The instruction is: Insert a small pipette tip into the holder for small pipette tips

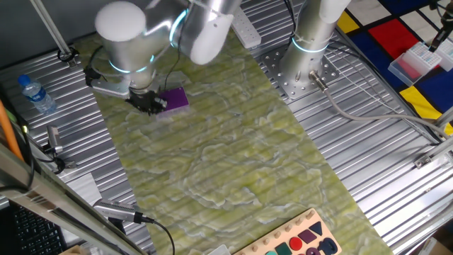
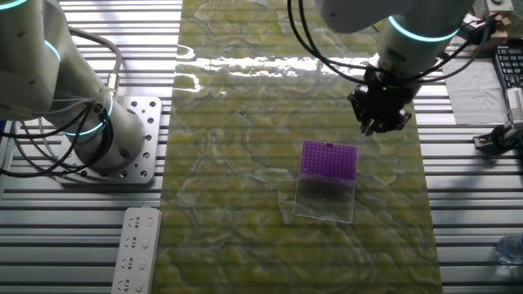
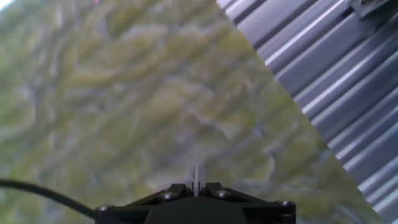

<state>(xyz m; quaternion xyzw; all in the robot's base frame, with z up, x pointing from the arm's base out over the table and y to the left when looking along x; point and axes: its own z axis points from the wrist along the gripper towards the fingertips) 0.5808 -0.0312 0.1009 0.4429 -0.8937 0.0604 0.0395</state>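
Note:
The holder for small pipette tips is a flat purple block (image 2: 328, 158) on the green mat, with a clear lid lying open in front of it; it shows in both fixed views (image 1: 176, 98). My gripper (image 2: 381, 124) hangs above the mat, beside the holder and a little apart from it. In one fixed view my gripper (image 1: 148, 103) partly covers the holder's left edge. In the hand view my gripper (image 3: 196, 185) is shut on a thin pale pipette tip (image 3: 196, 172) that points at bare mat. The holder is out of the hand view.
A second arm's base (image 2: 106, 139) stands on the ribbed metal table. A water bottle (image 1: 37, 93) stands at one table edge. A white power strip (image 2: 135, 249) lies near the mat. A wooden shape-sorter board (image 1: 301, 239) sits at the mat's near end.

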